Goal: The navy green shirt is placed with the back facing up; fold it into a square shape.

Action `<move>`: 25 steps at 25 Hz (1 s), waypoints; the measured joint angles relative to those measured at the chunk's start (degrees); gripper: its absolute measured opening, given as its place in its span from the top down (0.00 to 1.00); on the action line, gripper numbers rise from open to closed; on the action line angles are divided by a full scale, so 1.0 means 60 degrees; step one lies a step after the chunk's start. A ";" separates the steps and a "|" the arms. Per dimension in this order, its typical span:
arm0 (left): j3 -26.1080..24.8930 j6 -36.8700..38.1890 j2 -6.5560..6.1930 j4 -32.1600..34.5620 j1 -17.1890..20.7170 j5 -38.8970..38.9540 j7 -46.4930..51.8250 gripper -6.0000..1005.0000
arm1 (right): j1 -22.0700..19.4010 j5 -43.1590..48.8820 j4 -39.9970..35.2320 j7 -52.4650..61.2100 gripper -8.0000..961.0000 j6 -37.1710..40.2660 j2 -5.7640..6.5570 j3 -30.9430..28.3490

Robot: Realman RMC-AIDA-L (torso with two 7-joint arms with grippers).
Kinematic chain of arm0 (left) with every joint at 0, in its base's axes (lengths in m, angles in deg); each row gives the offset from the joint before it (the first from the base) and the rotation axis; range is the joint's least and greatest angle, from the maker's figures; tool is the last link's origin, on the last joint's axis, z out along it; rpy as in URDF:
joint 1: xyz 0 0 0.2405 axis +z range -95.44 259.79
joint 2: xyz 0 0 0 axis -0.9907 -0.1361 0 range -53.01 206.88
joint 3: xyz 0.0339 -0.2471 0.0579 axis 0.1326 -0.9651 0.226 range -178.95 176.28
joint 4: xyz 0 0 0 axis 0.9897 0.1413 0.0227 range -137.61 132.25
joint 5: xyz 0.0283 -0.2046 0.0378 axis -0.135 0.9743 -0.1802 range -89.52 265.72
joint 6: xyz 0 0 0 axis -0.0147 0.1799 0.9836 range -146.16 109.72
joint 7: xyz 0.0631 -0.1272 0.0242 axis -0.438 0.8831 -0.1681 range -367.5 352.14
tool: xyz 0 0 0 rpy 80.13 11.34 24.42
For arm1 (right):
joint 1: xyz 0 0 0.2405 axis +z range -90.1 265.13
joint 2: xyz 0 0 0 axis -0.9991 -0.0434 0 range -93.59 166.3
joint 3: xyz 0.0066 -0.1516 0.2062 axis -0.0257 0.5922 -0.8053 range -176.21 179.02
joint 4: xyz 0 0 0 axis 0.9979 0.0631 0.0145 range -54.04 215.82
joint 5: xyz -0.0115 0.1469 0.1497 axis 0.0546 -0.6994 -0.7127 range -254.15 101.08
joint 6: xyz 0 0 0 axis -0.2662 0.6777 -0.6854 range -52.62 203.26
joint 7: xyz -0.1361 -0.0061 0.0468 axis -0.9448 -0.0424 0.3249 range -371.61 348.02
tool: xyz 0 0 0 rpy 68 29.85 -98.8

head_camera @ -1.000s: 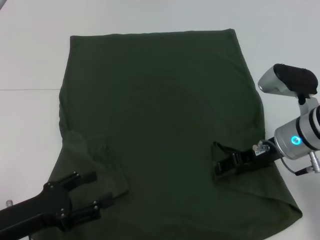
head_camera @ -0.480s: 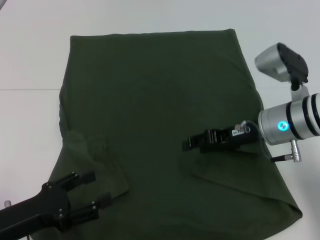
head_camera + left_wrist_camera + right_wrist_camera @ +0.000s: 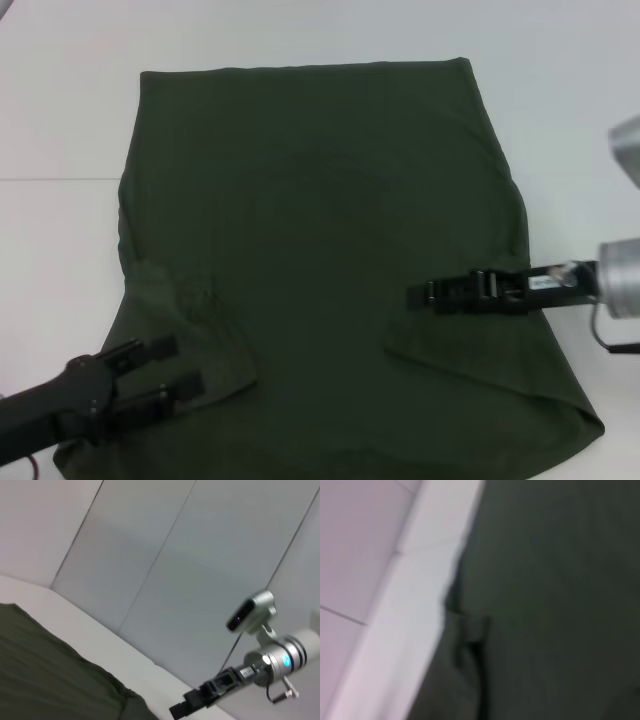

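So the right gripper (image 3: 415, 296) is hanging over the shirt's (image 3: 320, 200) right half, and I can't tell its gap. Left gripper (image 3: 185, 365) is sitting spread wide over the folded-in left sleeve. Shirt's lying flat across the white worktop (image 3: 60, 120).

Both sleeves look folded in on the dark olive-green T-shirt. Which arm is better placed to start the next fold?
Probably the left. The left gripper hovers over the near left corner of the dark olive-green T-shirt, by its near edge. The right gripper hovers over the shirt's right half, away from the near edge.
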 joint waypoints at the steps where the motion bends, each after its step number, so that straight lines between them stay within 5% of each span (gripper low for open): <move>1: -0.0003 0.0108 -0.0097 0.0007 -0.0010 0.0002 0.0311 0.11 | -0.0200 -0.0283 0.0001 -0.0378 0.18 0.0310 0.0033 -0.0175; 6: 0.0000 0.0286 -0.0681 0.0047 -0.0089 -0.0219 0.2106 0.11 | -0.1201 -0.1109 0.0018 -0.2376 0.17 0.1808 0.0154 -0.1008; 16: 0.0045 -0.0324 -0.1191 0.1186 -0.0704 -0.3229 0.6184 0.11 | -0.3214 -0.1213 0.0299 -0.5797 0.16 0.3659 0.0232 -0.3094; 20: 0.0010 -0.0396 -0.1451 0.1553 -0.0923 -0.3965 0.7786 0.11 | -0.3558 -0.1035 0.0533 -0.6584 0.15 0.3574 0.0362 -0.3179; 25: 0.0012 -0.0478 -0.1701 0.1988 -0.1227 -0.4883 0.9564 0.11 | -0.3552 -0.0298 0.0727 -0.6898 0.02 0.3123 0.0486 -0.3215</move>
